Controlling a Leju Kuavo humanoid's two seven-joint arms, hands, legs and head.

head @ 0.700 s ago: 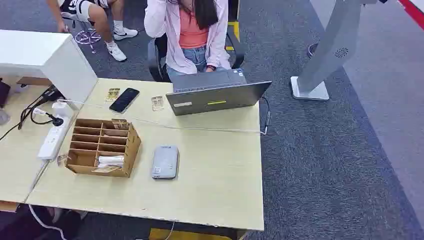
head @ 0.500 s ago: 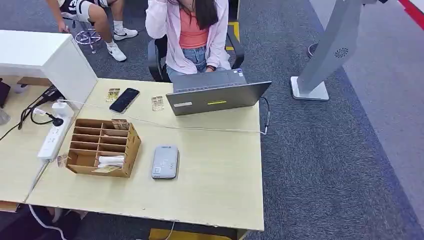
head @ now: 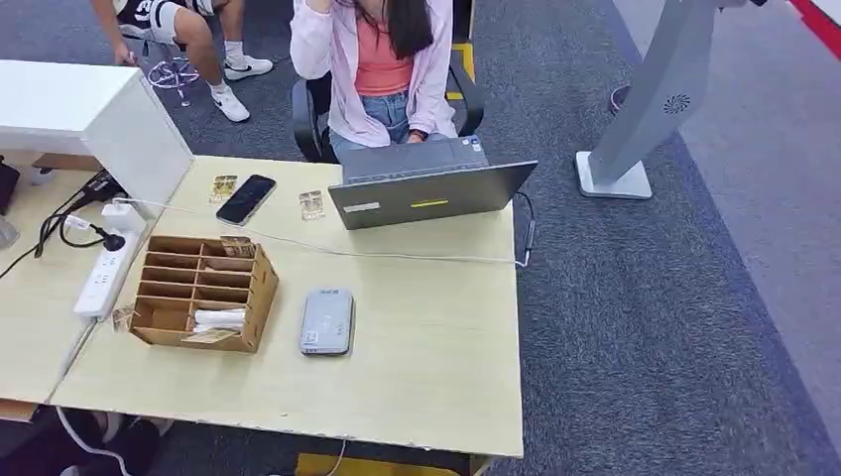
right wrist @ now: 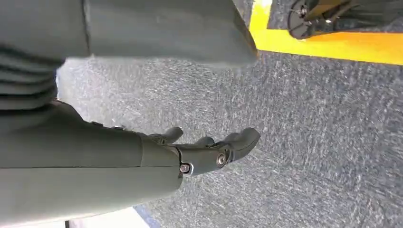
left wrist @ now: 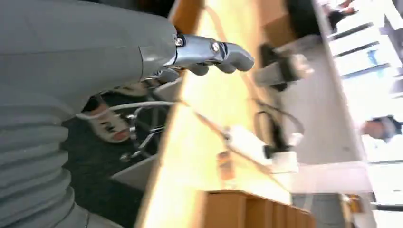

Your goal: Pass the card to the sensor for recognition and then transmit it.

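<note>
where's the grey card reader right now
In the head view, the grey card reader lies flat on the table, just right of the wooden slotted box and nearer the robot than the laptop.

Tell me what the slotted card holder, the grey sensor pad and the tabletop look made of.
Card holder: thin brown board, plywood or stiff card, matte, with raw cut edges.
Sensor pad: smooth grey plastic, rounded corners, slight sheen.
Tabletop: pale wood-look laminate, likely; flat and even, its front edge chipped.

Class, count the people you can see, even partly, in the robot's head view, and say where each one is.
2. One person in a pink jacket sits behind the laptop at the desk's far side. Another person's legs show at the upper left, beyond the white cabinet. Others may be out of frame.
</note>
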